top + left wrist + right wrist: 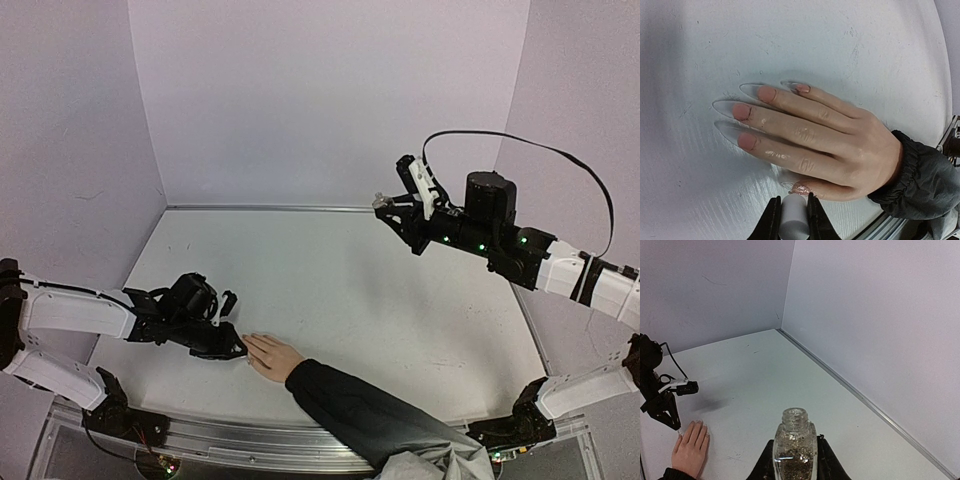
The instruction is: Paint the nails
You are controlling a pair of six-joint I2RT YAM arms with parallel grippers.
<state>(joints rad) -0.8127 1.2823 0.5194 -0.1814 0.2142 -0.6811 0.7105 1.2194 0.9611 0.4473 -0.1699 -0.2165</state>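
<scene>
A light-skinned hand [840, 145] in a dark sleeve [925, 185] lies flat on the white table, fingers close together. Its nails are long and clear; the thumb nail [801, 188] and the little-finger nail [801, 88] carry pinkish glitter, while the middle nail [725, 106] looks bare. My left gripper [792, 201] is shut on a white brush cap [791, 217], whose tip sits right at the thumb nail; the bristles are hidden. My right gripper [796, 441] hangs high at the back right, shut on a small clear glass bottle [796, 455] of glitter polish with its neck uncapped. From above, the left gripper [228, 347] touches the hand [272, 356].
The white table [350, 290] is enclosed by pale walls at the back and both sides. A metal rail [250, 440] runs along the near edge. The sleeved forearm [370, 410] crosses the near middle. A black cable [560, 155] loops above the right arm.
</scene>
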